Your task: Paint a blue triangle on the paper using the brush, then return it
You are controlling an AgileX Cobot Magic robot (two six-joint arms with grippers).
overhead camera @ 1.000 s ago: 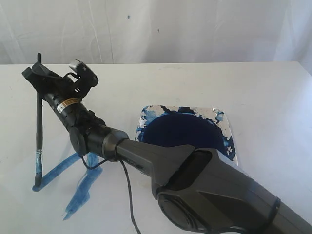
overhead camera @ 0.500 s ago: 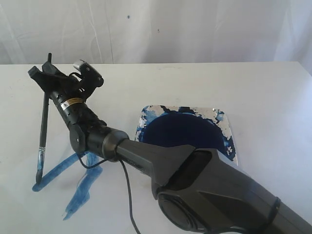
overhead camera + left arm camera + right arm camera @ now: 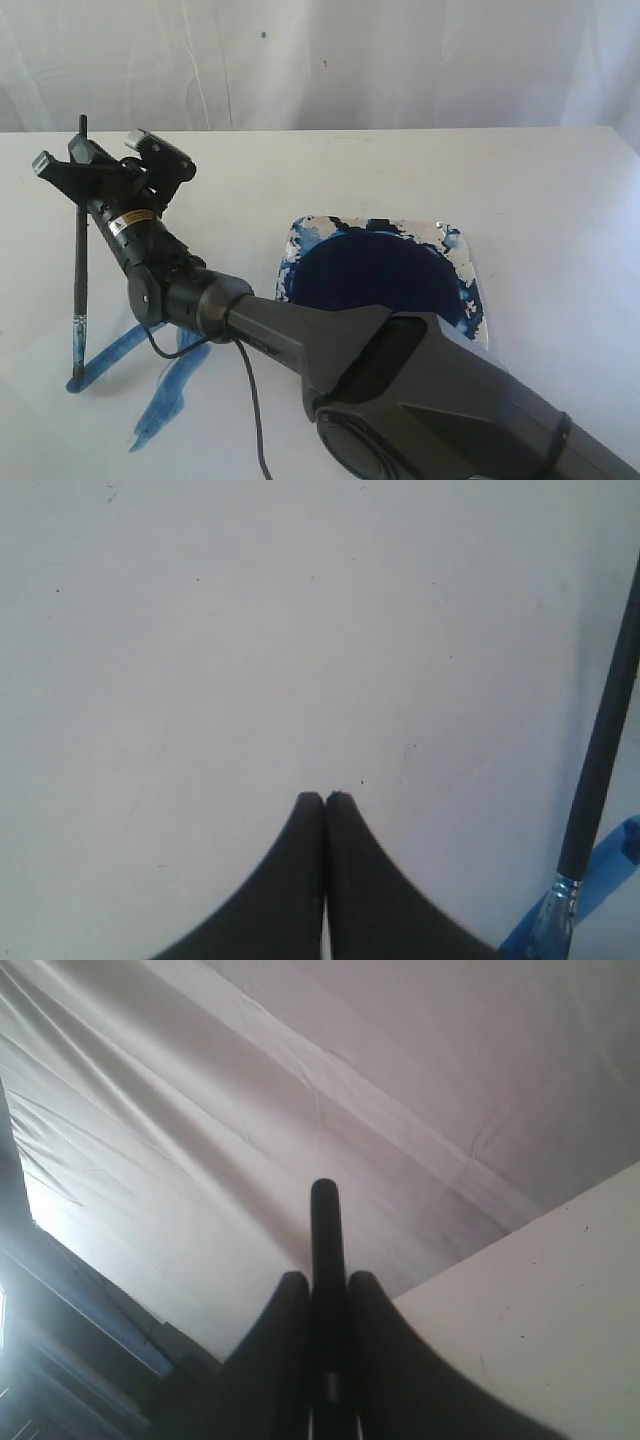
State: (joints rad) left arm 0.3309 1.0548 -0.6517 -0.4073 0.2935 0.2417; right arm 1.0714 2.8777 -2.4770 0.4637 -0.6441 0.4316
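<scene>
Exterior view: my right hand (image 3: pixel 80 165) clenched on the brush (image 3: pixel 79 260), upright, tip touching the left corner of the blue triangle (image 3: pixel 165 390); painting step, one side looks missing; next, I judge, drag the tip along it.

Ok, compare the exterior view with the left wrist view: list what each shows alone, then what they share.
Exterior only: the right gripper shut on the brush handle, the paint-smeared dish with its navy paint pool, and most of the blue triangle. Left wrist only: the left gripper, fingers closed together, empty. Both: the brush's lower handle and ferrule, some of the triangle's blue paint, and white paper.
</scene>
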